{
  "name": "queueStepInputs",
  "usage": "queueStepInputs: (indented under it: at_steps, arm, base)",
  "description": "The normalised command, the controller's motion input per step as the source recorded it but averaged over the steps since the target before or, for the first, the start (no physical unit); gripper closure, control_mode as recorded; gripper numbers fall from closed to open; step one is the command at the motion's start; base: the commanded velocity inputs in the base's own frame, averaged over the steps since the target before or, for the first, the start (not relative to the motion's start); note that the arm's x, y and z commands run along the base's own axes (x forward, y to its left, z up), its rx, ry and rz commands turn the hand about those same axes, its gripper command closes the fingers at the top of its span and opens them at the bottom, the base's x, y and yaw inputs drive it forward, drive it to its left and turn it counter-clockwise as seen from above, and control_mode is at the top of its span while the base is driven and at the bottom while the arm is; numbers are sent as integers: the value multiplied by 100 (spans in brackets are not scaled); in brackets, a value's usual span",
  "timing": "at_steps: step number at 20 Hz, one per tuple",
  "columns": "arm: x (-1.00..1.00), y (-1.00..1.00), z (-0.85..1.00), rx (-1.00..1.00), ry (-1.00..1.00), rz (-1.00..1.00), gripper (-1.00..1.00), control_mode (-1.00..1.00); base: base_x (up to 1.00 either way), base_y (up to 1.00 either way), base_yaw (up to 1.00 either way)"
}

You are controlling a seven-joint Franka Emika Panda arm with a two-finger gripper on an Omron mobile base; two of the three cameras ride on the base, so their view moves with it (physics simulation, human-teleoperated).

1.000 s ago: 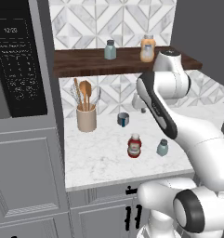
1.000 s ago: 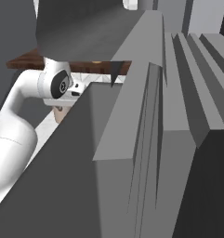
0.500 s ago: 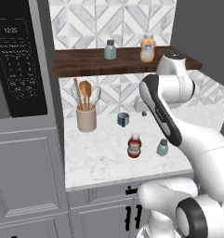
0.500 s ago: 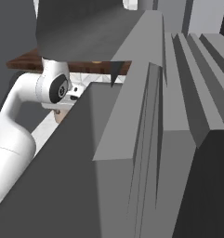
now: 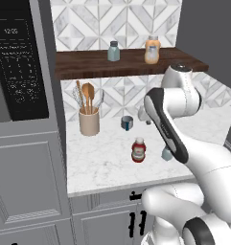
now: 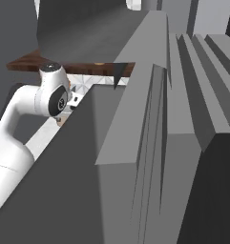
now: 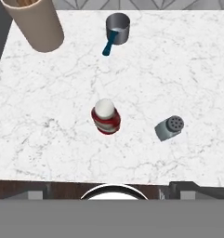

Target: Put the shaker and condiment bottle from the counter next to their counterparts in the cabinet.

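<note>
Here the small red sauce bottle with a white cap (image 7: 105, 116) stands upright mid-tabletop (image 7: 187, 65), the pale teal glass shaker with a grey cap (image 7: 169, 128) well beside it, also upright. A beige utensil crock (image 5: 89, 123) and a small grey cup with a blue handle (image 7: 117, 29) stand behind. On the dark wooden shelf (image 5: 88, 64) wait a matching shaker (image 5: 113, 51) and an orange bottle (image 5: 152, 50). I cannot tell how the jaws stand.
</note>
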Motion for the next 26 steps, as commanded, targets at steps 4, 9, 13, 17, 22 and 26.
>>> queueStepInputs:
  at_steps: [4,9,13,17,22,26]
  arm:
    - [-1,12,-14,0,-1,-7,-100,-100]
    - [0,15,-9,0,0,-7,-100,-100]
    - [0,16,-19,0,0,-8,-100,-100]
    - [0,11,-22,0,0,-8,-100,-100]
    - [5,12,-25,0,0,-13,-100,-100]
    - [23,13,-22,0,0,-22,-100,-100]
  base:
    - [0,0,0]
    - [0,0,0]
    - [0,0,0]
    - [0,0,0]
    - [0,0,0]
    - [0,0,0]
